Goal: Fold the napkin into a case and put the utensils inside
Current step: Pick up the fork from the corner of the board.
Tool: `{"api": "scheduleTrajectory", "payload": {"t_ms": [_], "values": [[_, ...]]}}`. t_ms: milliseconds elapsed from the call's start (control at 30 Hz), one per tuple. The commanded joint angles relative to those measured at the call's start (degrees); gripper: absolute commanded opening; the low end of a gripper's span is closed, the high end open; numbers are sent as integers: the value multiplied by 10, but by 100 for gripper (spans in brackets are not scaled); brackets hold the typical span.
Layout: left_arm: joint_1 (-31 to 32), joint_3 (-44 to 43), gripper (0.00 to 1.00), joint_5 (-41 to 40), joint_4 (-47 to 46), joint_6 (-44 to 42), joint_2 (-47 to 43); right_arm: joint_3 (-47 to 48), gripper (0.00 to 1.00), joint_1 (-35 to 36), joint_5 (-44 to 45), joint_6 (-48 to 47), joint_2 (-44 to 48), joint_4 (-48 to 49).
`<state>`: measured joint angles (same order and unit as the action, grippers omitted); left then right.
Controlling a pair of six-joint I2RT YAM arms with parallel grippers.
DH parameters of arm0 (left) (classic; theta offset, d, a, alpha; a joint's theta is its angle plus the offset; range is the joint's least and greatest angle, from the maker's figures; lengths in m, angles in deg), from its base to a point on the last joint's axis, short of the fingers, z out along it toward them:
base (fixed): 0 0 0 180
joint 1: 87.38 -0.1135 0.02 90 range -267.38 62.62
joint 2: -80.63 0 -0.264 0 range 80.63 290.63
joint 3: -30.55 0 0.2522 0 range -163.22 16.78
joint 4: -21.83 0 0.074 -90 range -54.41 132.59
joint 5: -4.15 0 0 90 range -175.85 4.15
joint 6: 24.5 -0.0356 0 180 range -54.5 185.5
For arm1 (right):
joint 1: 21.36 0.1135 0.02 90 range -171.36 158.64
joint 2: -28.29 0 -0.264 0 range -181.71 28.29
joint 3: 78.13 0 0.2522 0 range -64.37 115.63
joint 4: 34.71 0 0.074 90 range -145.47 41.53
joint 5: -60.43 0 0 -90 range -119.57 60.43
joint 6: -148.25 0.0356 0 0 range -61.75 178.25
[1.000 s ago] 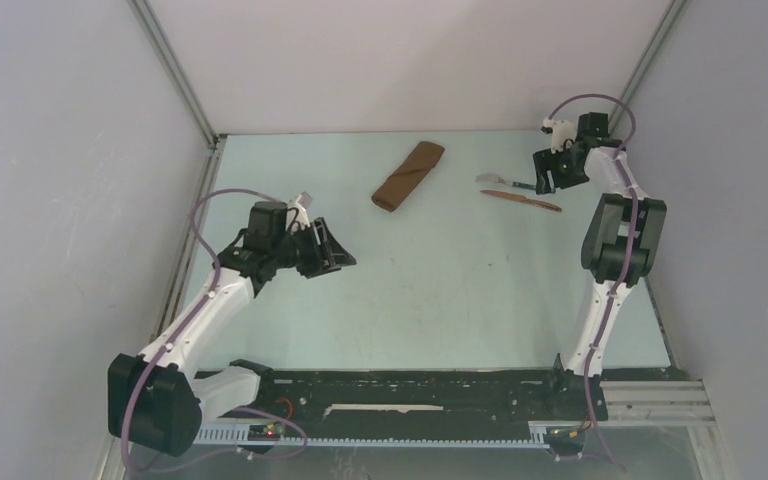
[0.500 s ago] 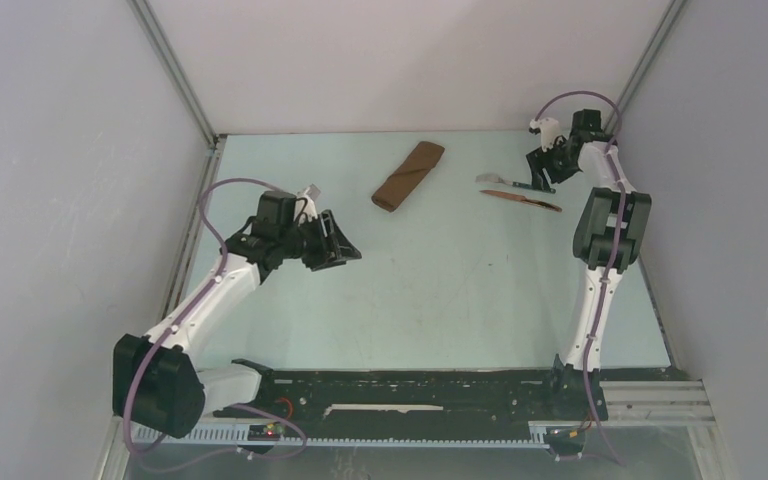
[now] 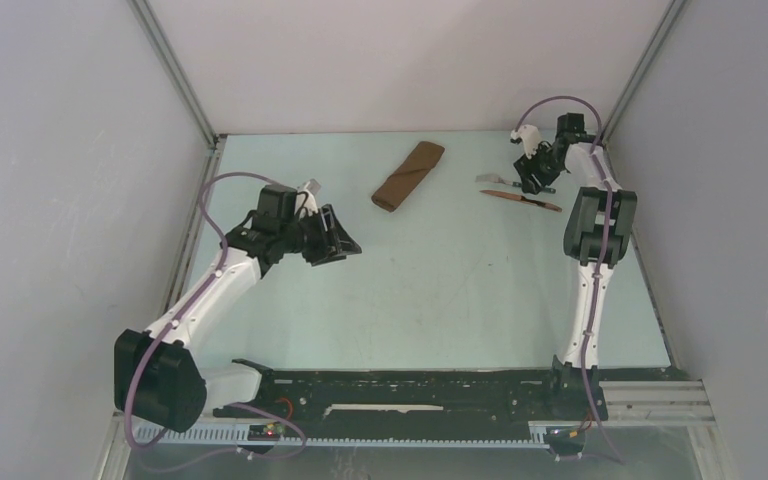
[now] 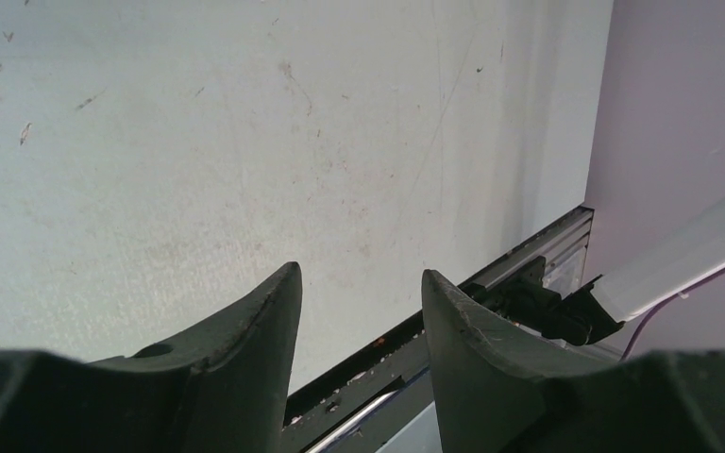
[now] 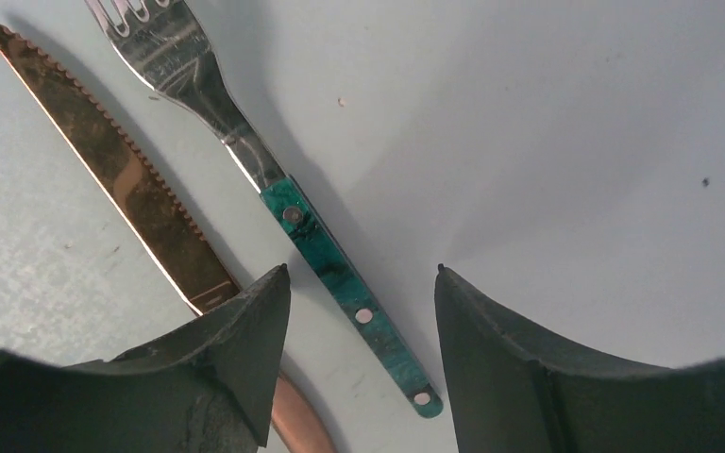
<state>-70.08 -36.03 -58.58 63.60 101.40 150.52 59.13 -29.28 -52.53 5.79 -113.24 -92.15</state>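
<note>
Right wrist view, right hand [image 5: 361, 271] apart astride fork [image 5: 290, 213] handle, knife [image 5: 121, 175] beside, left hand [image 4: 360, 270] apart

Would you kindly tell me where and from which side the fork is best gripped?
Grip the fork's teal handle, probably from straight above: it lies flat on the table, slim enough to straddle across its width. The right gripper hangs open over it; mind the knife close beside.

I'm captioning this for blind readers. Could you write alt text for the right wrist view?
The dark fingers of the right gripper stand open either side of the teal handle of a silver fork lying on the pale table. A copper-coloured serrated knife lies beside it, its handle end hidden behind one finger.
</note>
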Motion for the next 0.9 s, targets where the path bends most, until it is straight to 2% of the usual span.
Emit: {"api": "scheduleTrajectory", "payload": {"t_ms": [0, 67, 133, 200, 233, 333, 500, 600, 700, 867], "values": [[3, -24, 55, -1, 7, -17, 0, 45, 65, 10, -18, -46, -26, -24], [3, -26, 55, -1, 9, -19, 0, 60, 61, 13, -17, -56, -39, -40], [3, -27, 55, 0, 11, -19, 1, 77, 52, 13, -25, -57, -52, -51], [3, -28, 55, 0, 12, -19, 2, 86, 32, 16, -18, -60, -59, -57], [3, -29, 55, 0, 13, -20, 3, 86, 27, 18, -16, -63, -60, -54], [3, -32, 55, 0, 14, -21, 3, 81, 23, 19, -17, -70, -56, -42], [3, -31, 55, -2, 17, -23, 3, 55, 0, 28, -10, -91, -27, -8], [3, -33, 55, -4, 19, -28, 1, 55, 0, 30, -23, -59, -1, 8], [7, -45, 56, 3, 16, -56, -2, 36, 0, 31, -80, -10, 50, 2], [57, -77, 63, -37, -8, -139, -33, -16, 0, 40, -186, 171, 137, -27]]}}
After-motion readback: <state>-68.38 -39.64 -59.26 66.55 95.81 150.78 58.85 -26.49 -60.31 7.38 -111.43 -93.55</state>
